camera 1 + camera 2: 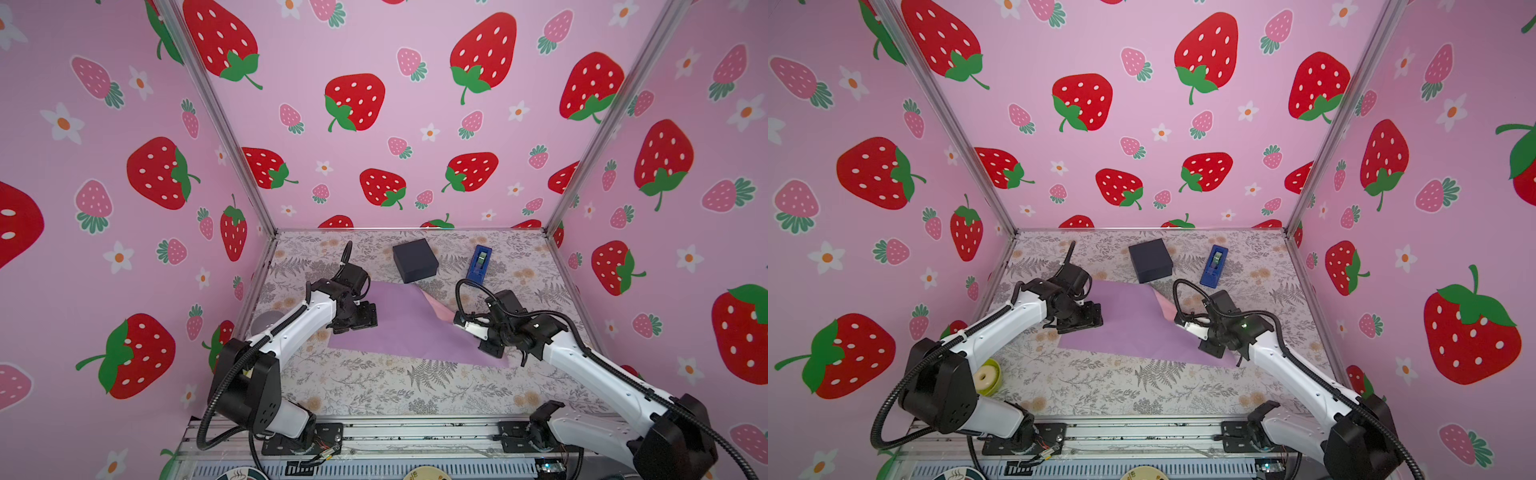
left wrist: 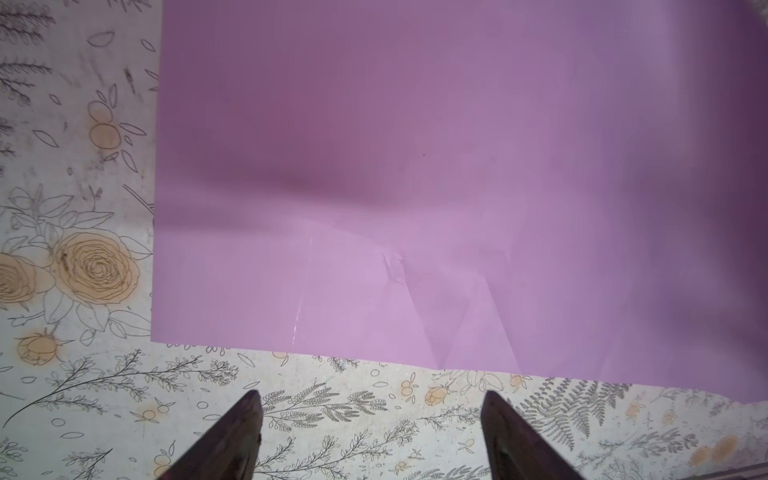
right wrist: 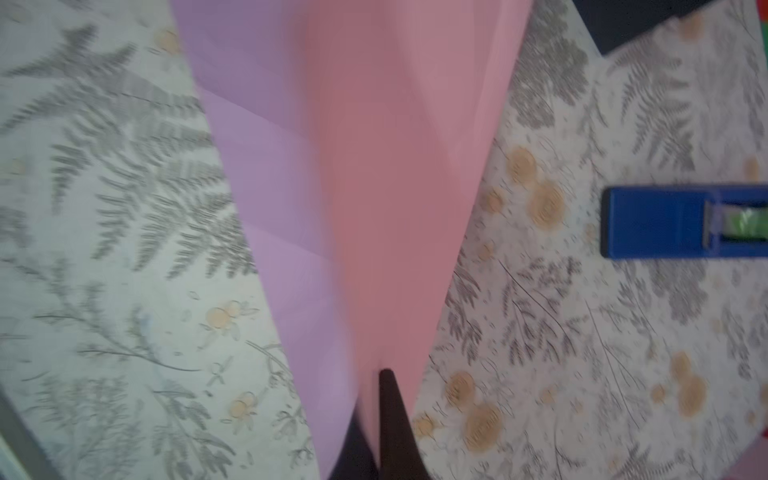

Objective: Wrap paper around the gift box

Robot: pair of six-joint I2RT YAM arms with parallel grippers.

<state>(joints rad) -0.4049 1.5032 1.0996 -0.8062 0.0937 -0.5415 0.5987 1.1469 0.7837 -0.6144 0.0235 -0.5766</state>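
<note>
The lilac paper [image 1: 399, 332] [image 1: 1129, 332] lies on the floral table in both top views. My right gripper [image 1: 457, 321] [image 1: 1180, 321] [image 3: 380, 374] is shut on its right corner and holds it raised, so the pale pink underside [image 3: 386, 187] shows. My left gripper [image 1: 360, 319] [image 1: 1084, 320] [image 2: 372, 399] hangs open over the table at the paper's [image 2: 415, 187] left edge, nothing between its fingers. The black gift box [image 1: 415, 260] [image 1: 1150, 260] [image 3: 631, 20] stands on the table behind the paper, apart from both grippers.
A blue tape dispenser [image 1: 479, 263] [image 1: 1214, 266] [image 3: 665, 222] lies to the right of the box. A yellow-green ring-shaped roll [image 1: 986, 376] sits by the left arm's base. Strawberry-print walls close in the table on three sides.
</note>
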